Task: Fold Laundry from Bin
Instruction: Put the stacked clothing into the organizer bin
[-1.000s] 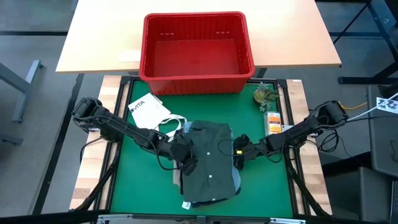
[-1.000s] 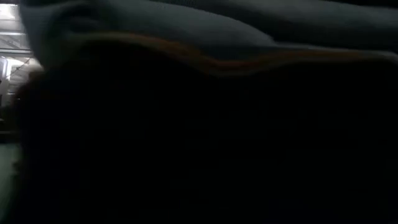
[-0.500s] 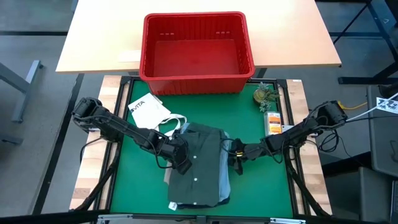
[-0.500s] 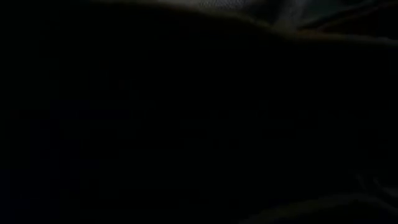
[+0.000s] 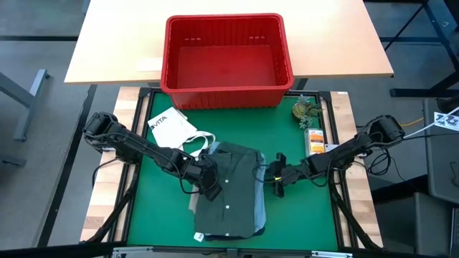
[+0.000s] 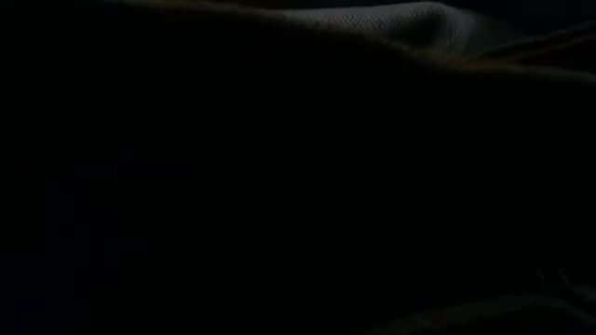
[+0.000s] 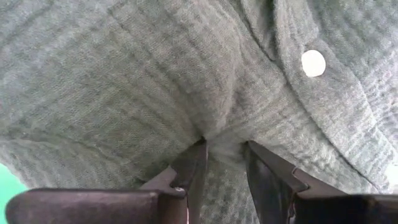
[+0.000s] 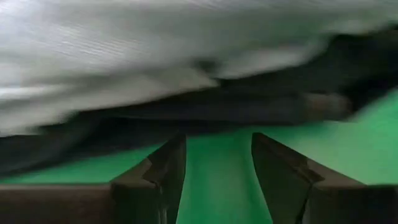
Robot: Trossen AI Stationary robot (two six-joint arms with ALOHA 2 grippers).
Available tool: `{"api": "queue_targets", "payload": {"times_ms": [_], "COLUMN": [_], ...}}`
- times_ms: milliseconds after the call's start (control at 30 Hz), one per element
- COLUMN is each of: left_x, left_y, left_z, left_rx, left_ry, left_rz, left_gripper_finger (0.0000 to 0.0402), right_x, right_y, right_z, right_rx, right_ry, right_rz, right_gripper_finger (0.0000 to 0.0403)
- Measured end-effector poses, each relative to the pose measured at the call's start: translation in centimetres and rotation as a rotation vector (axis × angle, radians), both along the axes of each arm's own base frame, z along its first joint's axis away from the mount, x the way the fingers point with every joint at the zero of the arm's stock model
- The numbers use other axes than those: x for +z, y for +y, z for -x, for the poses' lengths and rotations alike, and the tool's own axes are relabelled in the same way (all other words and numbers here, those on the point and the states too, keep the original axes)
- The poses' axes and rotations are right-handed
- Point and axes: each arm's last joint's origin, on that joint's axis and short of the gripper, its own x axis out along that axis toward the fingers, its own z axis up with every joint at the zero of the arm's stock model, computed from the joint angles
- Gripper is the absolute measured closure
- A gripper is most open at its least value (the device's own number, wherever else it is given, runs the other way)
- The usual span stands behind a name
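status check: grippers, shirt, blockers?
Left gripper shut on olive shirt. Right gripper open beside stack, empty. Bin empty. Tote bag clear.

Both arms are slim, black and multi-jointed with bulky rounded base joints, thin black cables looping beside them, a small yellow marking near the right gripper, and dark, wedge-shaped, tapering jaws.

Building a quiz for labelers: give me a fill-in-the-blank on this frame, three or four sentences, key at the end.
1. The red bin holds ____ garments.
2. The left gripper pinches a fold of the dark ____ shirt.
3. The right gripper, beside the stack, has its fingers ____ over bare mat.
4. The white tote bag lies on the ____ mat.

Missing words: no; olive-green; open; green
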Motion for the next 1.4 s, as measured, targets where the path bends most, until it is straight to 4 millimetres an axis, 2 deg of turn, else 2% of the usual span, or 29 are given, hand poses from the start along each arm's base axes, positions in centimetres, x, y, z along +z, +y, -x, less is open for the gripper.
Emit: {"api": "queue_targets", "payload": {"times_ms": [167,333,600,767,1033,1400], "left_x": [0.0,0.0,0.1,0.1,0.2,0.2], "left_y": [0.3,0.6,0.6,0.6,0.5,0.5], "left_z": [-0.1,-0.3,-0.3,-0.4,-0.5,-0.6], "left_rx": [0.008,0.017,0.012,0.013,0.013,0.014], "left_ry": [-0.003,-0.005,-0.014,-0.020,-0.031,-0.047], "left_rz": [0.006,0.006,0.003,0.003,0.008,0.013], "left_gripper_finger": [0.0294,0.0294,0.0294,0.0294,0.0294,0.0294], "right_x": [-0.6,-1.7,-3.0,-2.5,-0.5,1.1], "right_y": [-0.4,-0.4,-0.3,-0.1,0.7,1.0], "right_z": [0.3,0.1,-1.4,-3.1,-5.4,-6.8], "right_rx": [-0.097,-0.107,-0.123,-0.099,0.028,0.067], "right_ry": [0.052,0.091,0.074,0.058,-0.028,-0.111], "right_rz": [0.106,0.126,0.129,0.098,-0.041,-0.080], "right_gripper_finger": [0.0219,0.0219,0.0219,0.0219,0.0219,0.0219]}}
